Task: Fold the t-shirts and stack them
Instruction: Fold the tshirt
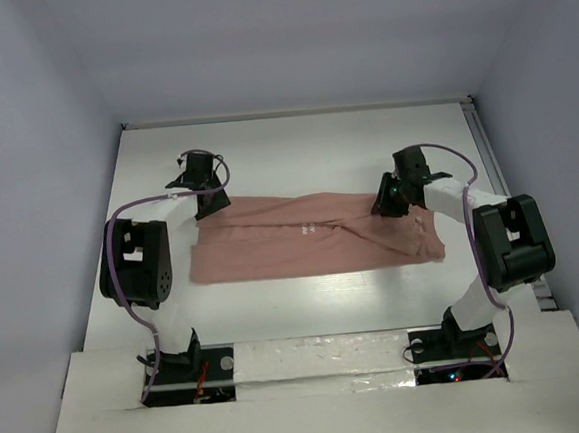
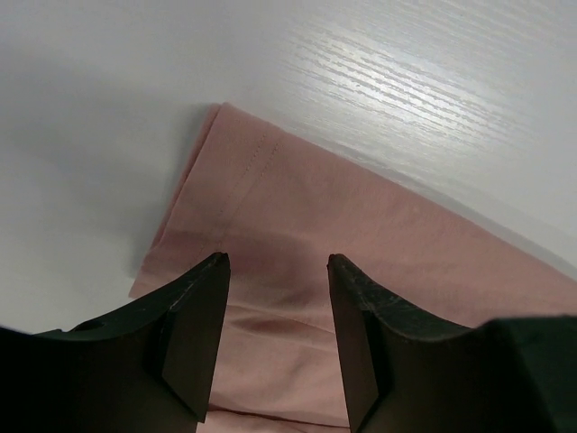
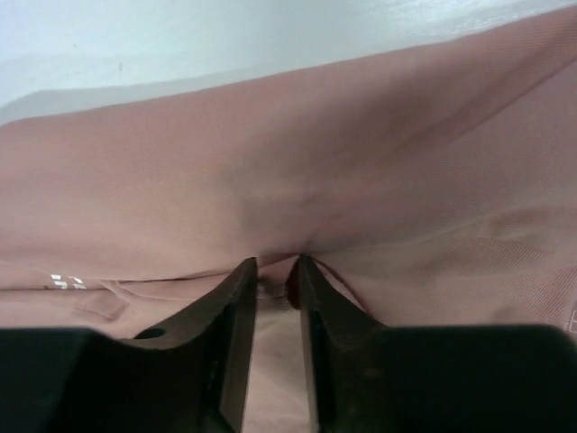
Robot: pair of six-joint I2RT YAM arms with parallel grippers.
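Observation:
The dusty-pink t-shirt lies on the white table as a long band folded lengthwise, with small white lettering near its middle. My left gripper hovers over the band's far left corner. In the left wrist view it is open and empty, with the shirt's hemmed corner below it. My right gripper is at a fold inside the band's far edge on the right. In the right wrist view it is pinched on a raised fold of the shirt.
Grey walls enclose the table on the left, back and right. A metal rail runs along the table's right edge. The arm bases stand on a raised white ledge at the near edge.

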